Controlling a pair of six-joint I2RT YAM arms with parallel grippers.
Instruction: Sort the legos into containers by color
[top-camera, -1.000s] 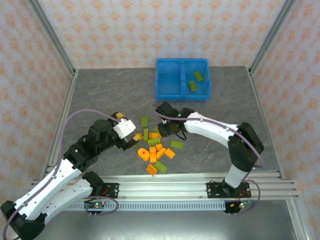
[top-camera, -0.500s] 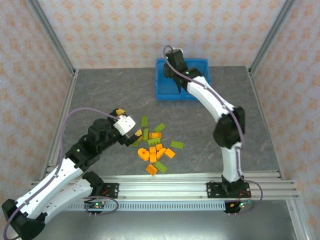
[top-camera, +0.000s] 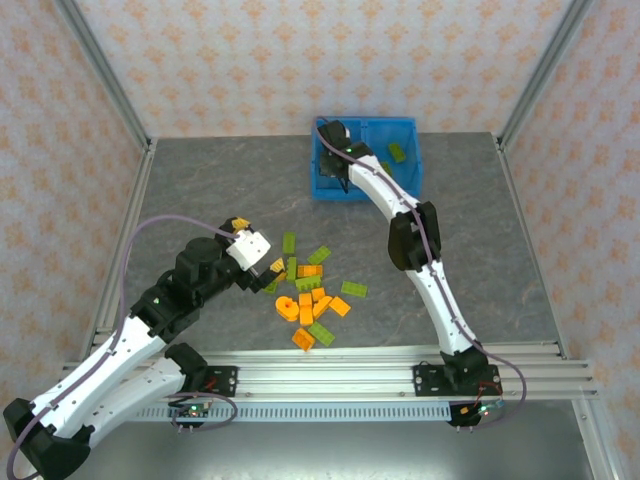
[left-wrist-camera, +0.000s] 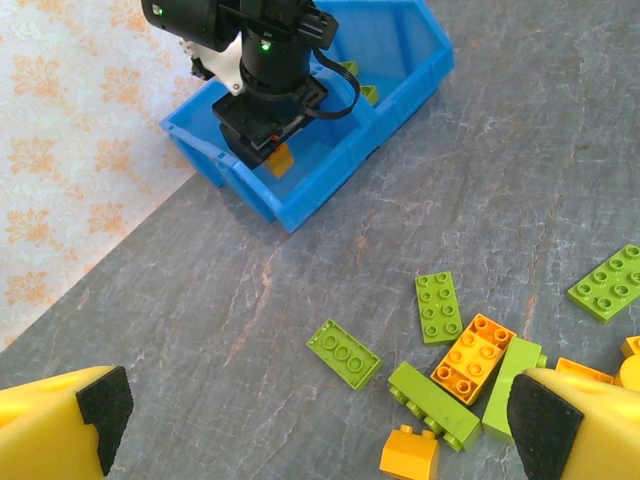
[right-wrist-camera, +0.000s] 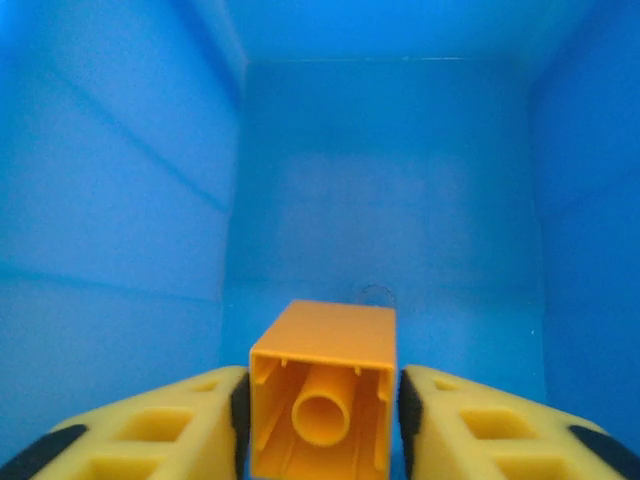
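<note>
Right gripper (left-wrist-camera: 268, 140) is reaching into the left compartment (right-wrist-camera: 380, 200) of the blue bin (top-camera: 412, 188), with 1 orange brick (right-wrist-camera: 322, 400) pinched between its fingers. 2 green bricks (top-camera: 397, 152) sit in the right compartment. Left gripper (left-wrist-camera: 325, 405) hangs spread wide with nothing in it, high up and just left of the loose pile (top-camera: 312, 292) of orange and green legos on the grey table (top-camera: 200, 190).

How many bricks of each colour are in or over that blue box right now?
Green bricks, lying in the right compartment of the blue box: 2
Orange brick, between the right fingers over the left compartment: 1
Total: 3
</note>
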